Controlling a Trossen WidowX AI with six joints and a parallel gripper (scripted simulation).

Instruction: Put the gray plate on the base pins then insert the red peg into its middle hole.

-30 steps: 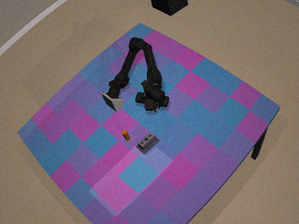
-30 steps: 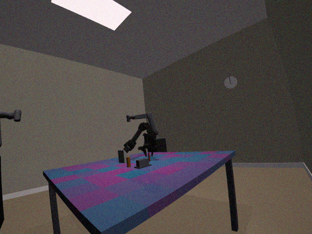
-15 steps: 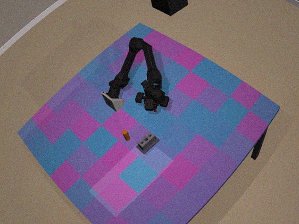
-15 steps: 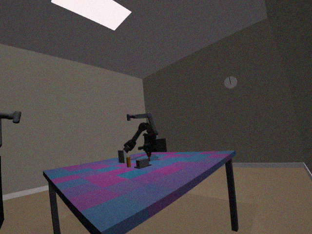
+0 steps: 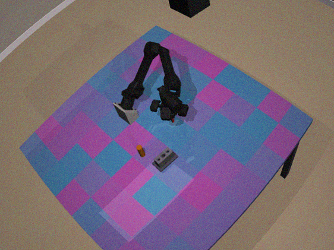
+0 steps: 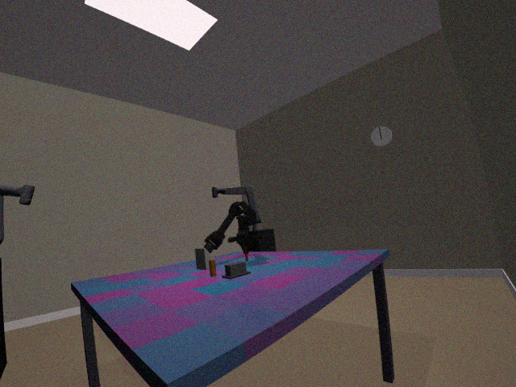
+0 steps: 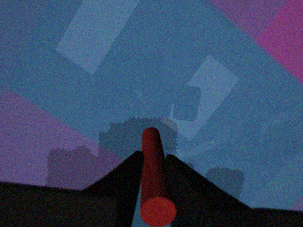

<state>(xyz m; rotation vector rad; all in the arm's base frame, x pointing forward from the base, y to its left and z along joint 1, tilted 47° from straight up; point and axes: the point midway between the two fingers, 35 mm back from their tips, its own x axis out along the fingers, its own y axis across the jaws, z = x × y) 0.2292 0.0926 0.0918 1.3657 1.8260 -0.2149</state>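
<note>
My gripper (image 5: 172, 118) (image 6: 246, 248) (image 7: 153, 160) is shut on the red peg (image 5: 172, 120) (image 6: 246, 255) (image 7: 152, 180), which stands upright between the fingertips. Whether the peg's foot touches the table cannot be told. The gray plate (image 5: 162, 160) (image 6: 235, 268) lies flat on the dark base (image 5: 169, 163) (image 6: 231, 276), in front of the gripper in the top view. Round openings show along the plate's top, and the middle one looks empty. The pins are too small to make out. Plate and base are out of the wrist view.
An orange cylinder (image 5: 140, 151) (image 6: 212, 268) stands upright beside the base. A gray slab (image 5: 125, 112) (image 6: 201, 259) stands on edge near the arm's other end. The patchwork table (image 5: 202, 190) (image 6: 208, 341) bears all of these.
</note>
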